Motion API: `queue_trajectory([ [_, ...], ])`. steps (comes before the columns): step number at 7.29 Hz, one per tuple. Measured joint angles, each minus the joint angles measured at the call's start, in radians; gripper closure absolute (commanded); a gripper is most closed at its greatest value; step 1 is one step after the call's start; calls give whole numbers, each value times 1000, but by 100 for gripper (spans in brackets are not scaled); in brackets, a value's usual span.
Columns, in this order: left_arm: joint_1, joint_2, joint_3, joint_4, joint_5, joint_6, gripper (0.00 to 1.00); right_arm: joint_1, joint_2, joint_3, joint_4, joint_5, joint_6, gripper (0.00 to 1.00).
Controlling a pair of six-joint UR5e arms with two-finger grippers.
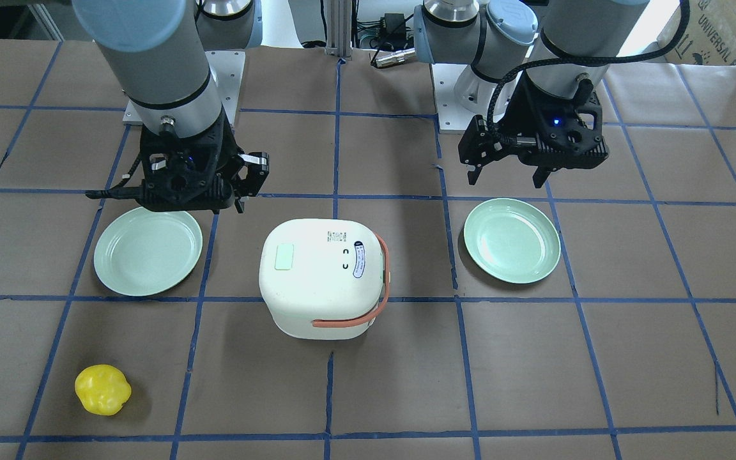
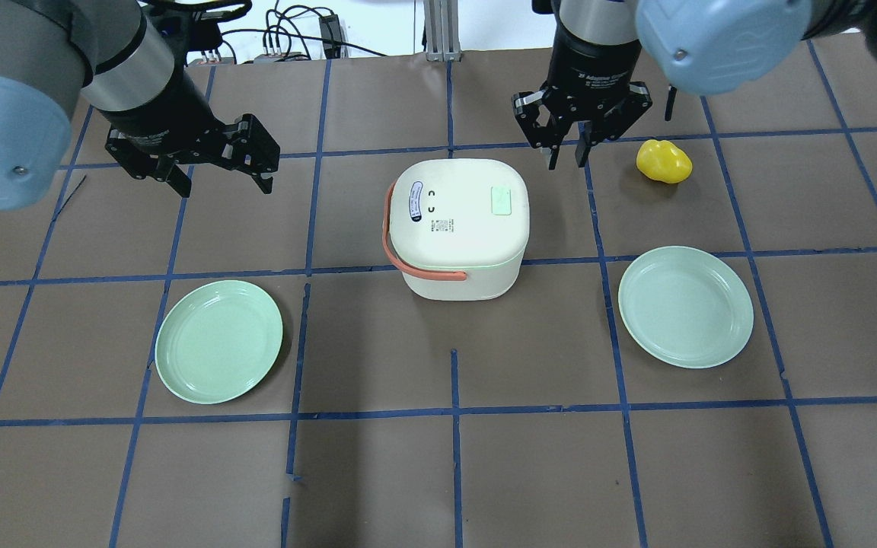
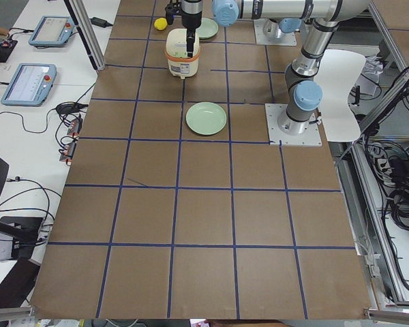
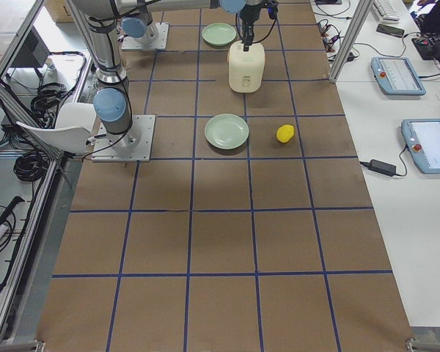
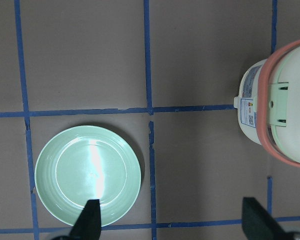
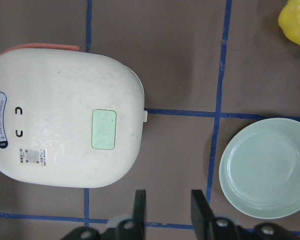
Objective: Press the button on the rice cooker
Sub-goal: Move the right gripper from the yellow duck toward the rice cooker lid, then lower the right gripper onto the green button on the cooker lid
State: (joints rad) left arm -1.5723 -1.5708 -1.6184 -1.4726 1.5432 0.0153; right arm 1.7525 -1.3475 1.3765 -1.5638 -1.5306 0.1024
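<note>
The white rice cooker (image 2: pixel 457 224) with an orange handle stands at mid-table, lid shut. Its pale green button (image 2: pixel 501 201) sits on the lid top, toward my right side; it also shows in the right wrist view (image 6: pixel 104 129). My right gripper (image 2: pixel 566 161) hovers just past the cooker's right side, empty, its jaws close together with a narrow gap; in its wrist view (image 6: pixel 170 210) the button lies off to one side of the fingers. My left gripper (image 2: pixel 223 185) hangs wide open and empty, left of the cooker.
A green plate (image 2: pixel 219 341) lies near left, another green plate (image 2: pixel 686 306) near right. A yellow pepper-like toy (image 2: pixel 664 161) sits far right, close to the right gripper. Brown paper with blue tape lines covers the table.
</note>
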Motion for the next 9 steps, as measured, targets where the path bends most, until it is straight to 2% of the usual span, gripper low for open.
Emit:
queue_trajectory([
  [4,0,0,0,0,0,0,0,14,88,-53,-17,41,8,92],
  [9,0,0,0,0,0,0,0,14,93,-38,-27,41,15,92],
])
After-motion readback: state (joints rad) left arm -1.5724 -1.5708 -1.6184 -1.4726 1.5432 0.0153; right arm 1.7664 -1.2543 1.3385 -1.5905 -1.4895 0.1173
